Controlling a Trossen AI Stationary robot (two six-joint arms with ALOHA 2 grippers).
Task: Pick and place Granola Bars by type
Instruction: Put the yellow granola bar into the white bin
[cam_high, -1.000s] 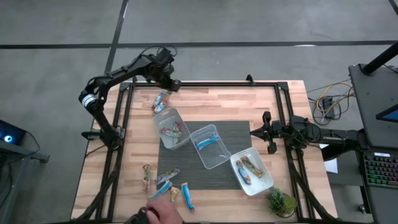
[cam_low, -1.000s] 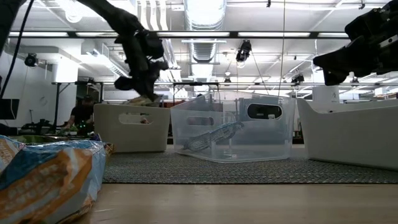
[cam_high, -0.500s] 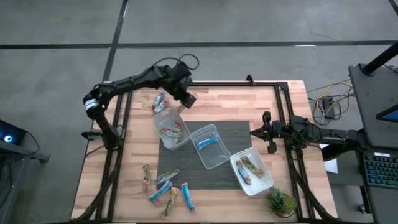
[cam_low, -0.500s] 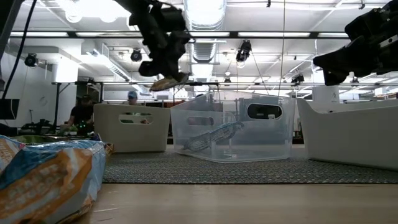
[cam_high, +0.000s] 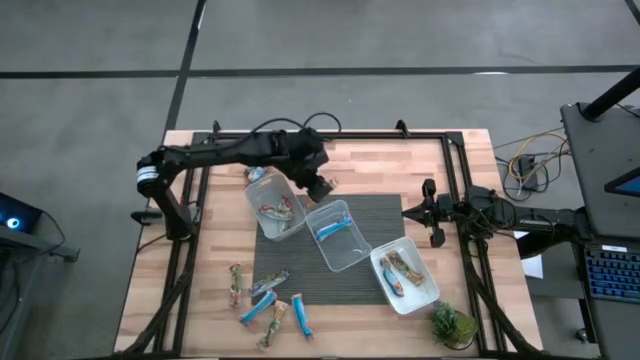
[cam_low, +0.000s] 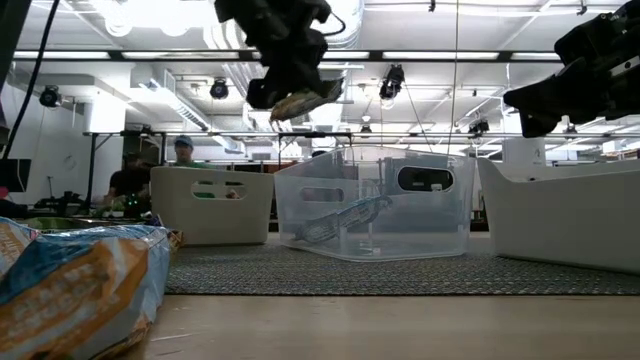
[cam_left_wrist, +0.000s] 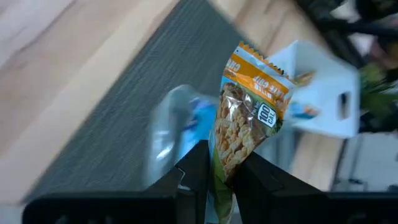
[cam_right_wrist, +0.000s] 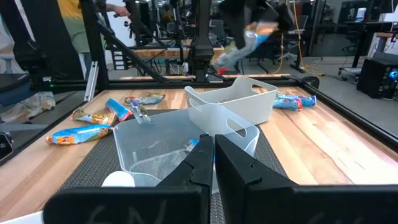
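Note:
My left gripper (cam_high: 320, 184) is shut on a tan granola bar (cam_left_wrist: 247, 118) with orange and green print. It hangs high over the dark mat between the left tub (cam_high: 262, 196) and the middle tub (cam_high: 352, 250); it also shows in the low view (cam_low: 285, 97). The left tub holds red and white bars, the middle tub a blue bar, and the right tub (cam_high: 420, 297) other bars. Several loose bars (cam_high: 266, 300) lie on the wood near the table's near left. My right gripper (cam_high: 430, 213) is shut and empty, in the air at the mat's right edge. My left gripper pinches one end of the tan bar (cam_left_wrist: 221, 167) between its two fingers (cam_left_wrist: 196, 163). The rest of the bar sticks out past the fingertips. In the low view the bar (cam_low: 306, 100) is lifted clear, well above the tub rims, and lies nearly level.
One more bar (cam_high: 257, 172) lies on the wood at the left tub's far corner. A small green plant (cam_high: 452, 325) stands at the near right corner. A dark mat (cam_high: 385, 215) lies under the three tubs. People show in the room beyond the table.
My left gripper has carried the tan bar from the table's far left toward the right and near side, rising, to a spot over the tubs. A person's hand at the near edge by the loose bars has gone out of view.

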